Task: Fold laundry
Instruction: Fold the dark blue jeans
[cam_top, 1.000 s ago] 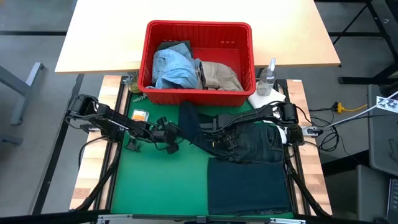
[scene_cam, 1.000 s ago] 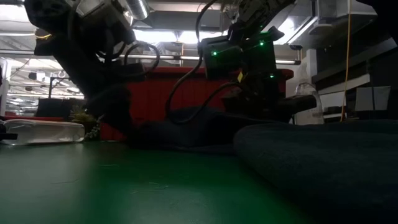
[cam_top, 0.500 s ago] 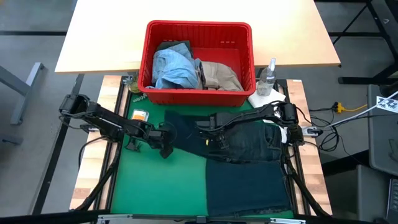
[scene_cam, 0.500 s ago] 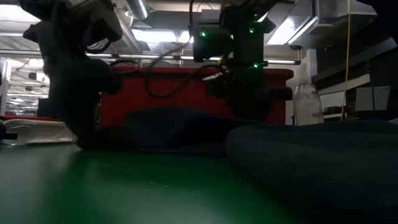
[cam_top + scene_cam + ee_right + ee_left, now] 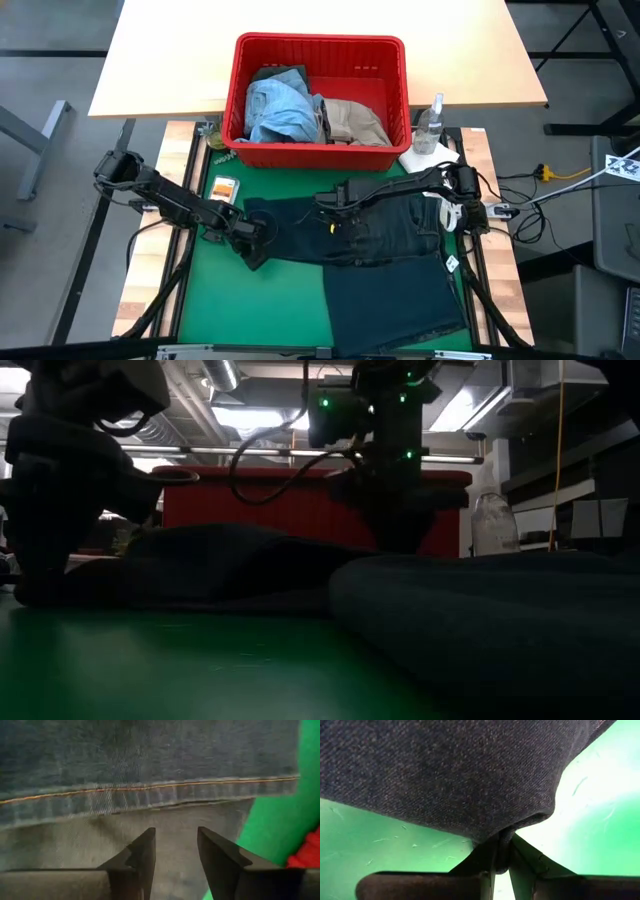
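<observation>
The dark navy jeans [image 5: 370, 255] lie on the green mat [image 5: 250, 310], occupying the near right part of the table. One section runs toward the near edge; another section extends across the mat toward the left.

The left gripper [image 5: 256, 240] is positioned at the left end of that sideways section, low on the mat. In the left wrist view its fingers [image 5: 492, 857] are pinched together on a fold of the dark denim [image 5: 460, 775], with green mat visible on both sides.

The right gripper [image 5: 335, 205] is located over the far edge of the jeans, near the table's middle. In the right wrist view its fingers [image 5: 142, 855] stand apart above the fabric, just short of an orange-stitched hem [image 5: 150, 795]; nothing is held between them.

Farther back, a small orange-and-white item [image 5: 224, 186] rests on the mat's far left area. Beyond it stands the red basket [image 5: 320, 50], containing light blue denim [image 5: 280, 108], a beige khaki piece [image 5: 355, 120] and a dark piece [image 5: 280, 74]. A clear bottle [image 5: 431, 122] stands just right of the basket.
</observation>
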You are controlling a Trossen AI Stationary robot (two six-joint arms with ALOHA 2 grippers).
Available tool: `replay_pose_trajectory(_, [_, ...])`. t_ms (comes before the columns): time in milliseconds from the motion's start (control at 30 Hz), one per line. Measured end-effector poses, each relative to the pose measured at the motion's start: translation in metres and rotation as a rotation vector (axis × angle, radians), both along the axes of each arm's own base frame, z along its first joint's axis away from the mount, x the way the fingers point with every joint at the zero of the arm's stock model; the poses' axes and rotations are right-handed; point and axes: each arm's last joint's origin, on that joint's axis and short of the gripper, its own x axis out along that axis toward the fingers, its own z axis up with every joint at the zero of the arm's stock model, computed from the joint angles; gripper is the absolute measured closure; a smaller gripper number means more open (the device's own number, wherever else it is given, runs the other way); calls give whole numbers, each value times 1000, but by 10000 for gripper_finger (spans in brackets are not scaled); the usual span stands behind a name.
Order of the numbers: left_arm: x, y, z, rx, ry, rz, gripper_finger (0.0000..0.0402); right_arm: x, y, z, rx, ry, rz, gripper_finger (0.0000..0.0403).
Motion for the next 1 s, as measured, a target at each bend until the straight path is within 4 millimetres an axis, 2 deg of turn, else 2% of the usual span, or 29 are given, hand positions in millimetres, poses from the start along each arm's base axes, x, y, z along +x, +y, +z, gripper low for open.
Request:
replay_pose_trajectory(133, [0, -1, 0, 8, -9, -2, 365, -5, 9, 14, 0, -4, 25, 258])
replay_pose_trajectory(233, [1, -1, 0, 6, -18, -2, 365, -8, 24, 20, 13, -8, 82, 258])
replay_pose_trajectory(433, [1, -1, 0, 7, -22, -9, 365, -10, 58, 19, 31, -16, 184, 258])
replay_pose_trajectory(567, [1, -2, 0, -3, -26, -39, 364, -12, 74, 15, 30, -8, 225, 258])
replay_pose_trajectory(733, [1, -4, 0, -63, -11, -63, 353, -12, 79, 14, 27, -16, 240, 258])
replay_pose_trajectory(1000, [-1, -9, 0, -61, -16, -88, 297, -11, 77, 14, 18, -18, 235, 258])
